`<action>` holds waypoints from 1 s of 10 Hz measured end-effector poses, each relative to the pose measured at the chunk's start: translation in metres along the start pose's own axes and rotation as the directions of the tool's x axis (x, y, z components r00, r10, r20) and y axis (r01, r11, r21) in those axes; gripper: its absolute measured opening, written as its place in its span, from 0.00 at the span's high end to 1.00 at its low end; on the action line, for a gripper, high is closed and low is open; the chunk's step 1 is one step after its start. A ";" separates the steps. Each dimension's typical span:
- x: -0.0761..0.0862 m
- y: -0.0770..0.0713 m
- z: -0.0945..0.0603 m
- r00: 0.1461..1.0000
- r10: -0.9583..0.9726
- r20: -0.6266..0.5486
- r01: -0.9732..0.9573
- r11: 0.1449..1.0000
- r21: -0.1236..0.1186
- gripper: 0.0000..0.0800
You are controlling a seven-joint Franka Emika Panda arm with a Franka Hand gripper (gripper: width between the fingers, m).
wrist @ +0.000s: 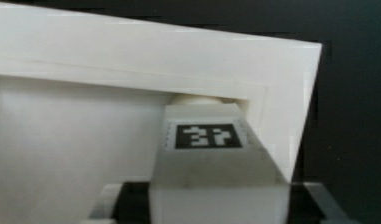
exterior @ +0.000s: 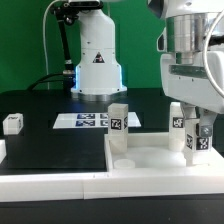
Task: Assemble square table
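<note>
**A:** Where did the build stand?

**B:** It was partly put together. The table top [exterior: 150, 160] lay flat directly beneath the gripper [exterior: 196, 128]. One leg [exterior: 177, 130] stood upright between the jaws, its lower end down at the top's corner.

**A:** So the jaws had hold of it?

**B:** Yes. They were closed partway, pressed against the leg's two opposite sides, with nothing else in them. The wrist view looked straight down the leg, and its far end met a round seat in that corner. I judged the upright hold was there to keep the leg square to the hole while it was seated or turned in.

**A:** And the other legs?

**B:** A second leg [exterior: 118, 122] stood on its end on the same top, well apart from the gripper toward the exterior view's left. It looked already fixed at its own corner, though I couldn't tell how firmly.

**A:** Anything farther out?

**B:** A small tagged part [exterior: 12, 123] sat on the black table [exterior: 40, 105], far from the gripper on that same side. It was probably another leg, parked out of the arm's way. The marker board [exterior: 90, 121] lay flat beyond the second leg, untouched.
</note>
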State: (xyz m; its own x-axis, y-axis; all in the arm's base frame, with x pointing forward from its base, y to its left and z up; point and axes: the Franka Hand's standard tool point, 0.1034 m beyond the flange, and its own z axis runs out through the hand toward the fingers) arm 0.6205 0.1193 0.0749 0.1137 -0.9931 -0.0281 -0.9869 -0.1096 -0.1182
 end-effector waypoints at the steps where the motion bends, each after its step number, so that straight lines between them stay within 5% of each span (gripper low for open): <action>1: 0.000 0.000 0.000 1.000 -0.022 0.000 0.022 1.000 0.000 0.52; 3: -0.001 -0.001 0.000 0.987 -0.160 -0.002 0.160 0.987 0.007 0.22; 5: -0.007 -0.002 0.001 0.924 -0.381 -0.011 0.381 0.924 0.027 0.22; 10: -0.010 -0.005 -0.001 0.645 -0.763 -0.024 0.764 0.645 0.025 0.19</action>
State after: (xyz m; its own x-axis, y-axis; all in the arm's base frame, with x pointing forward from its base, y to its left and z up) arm 0.6238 0.1301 0.0766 0.8241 -0.5582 0.0957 -0.5468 -0.8282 -0.1224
